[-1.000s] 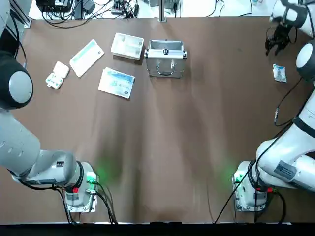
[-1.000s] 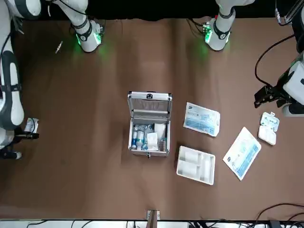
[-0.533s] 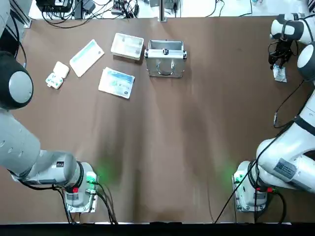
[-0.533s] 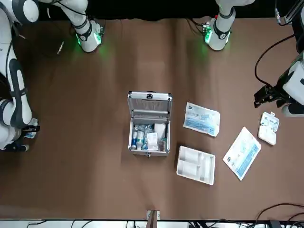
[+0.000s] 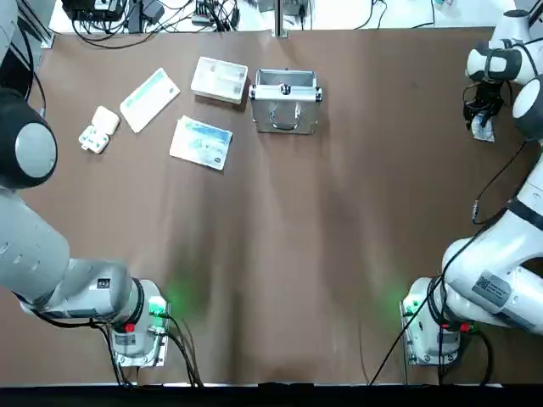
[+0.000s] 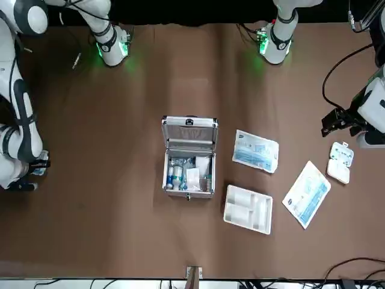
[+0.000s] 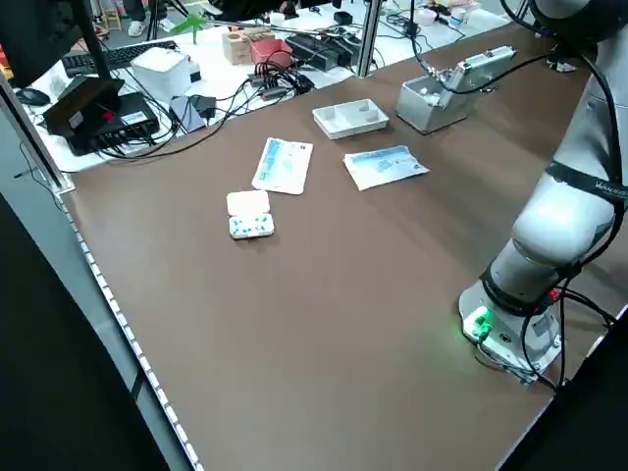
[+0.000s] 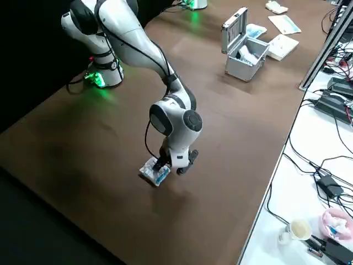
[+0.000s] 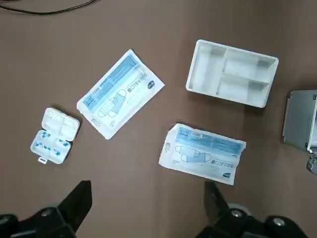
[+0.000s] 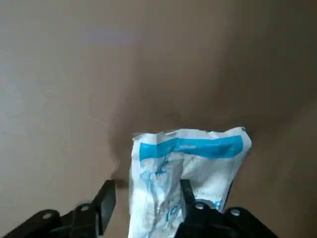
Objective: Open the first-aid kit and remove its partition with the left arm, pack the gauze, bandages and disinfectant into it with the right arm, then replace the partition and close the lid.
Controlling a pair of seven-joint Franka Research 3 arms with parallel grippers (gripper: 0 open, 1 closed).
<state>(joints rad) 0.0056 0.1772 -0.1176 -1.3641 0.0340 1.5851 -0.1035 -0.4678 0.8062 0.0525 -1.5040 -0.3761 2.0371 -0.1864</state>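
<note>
While the right gripper (image 10: 143, 210) stands over a crinkly white-and-blue packet (image 10: 185, 173) at the table's far right edge, jaws apart astride its near end, the open metal case (image 6: 188, 162) and cream plastic partition (image 6: 248, 208) beside it lie well away, the left gripper (image 9: 146, 210) hanging spread above.

We are looking at a robotics lab. Two white-and-grey robot arms, the left arm (image 5: 38, 254) and the right arm (image 5: 496, 280), are bolted to a large table (image 5: 322, 237) covered in brown material, green lights glowing at their bases. Beyond the table's far edge we see a white bench (image 7: 211, 69) crowded with tangled black cables (image 5: 102, 25), power adapters, a keyboard (image 7: 108, 57) and small electronic boxes. A metal post (image 7: 367, 34) rises from the table's edge. Farther along the same white bench lie more cables and a paper cup (image 8: 298, 229).
</note>
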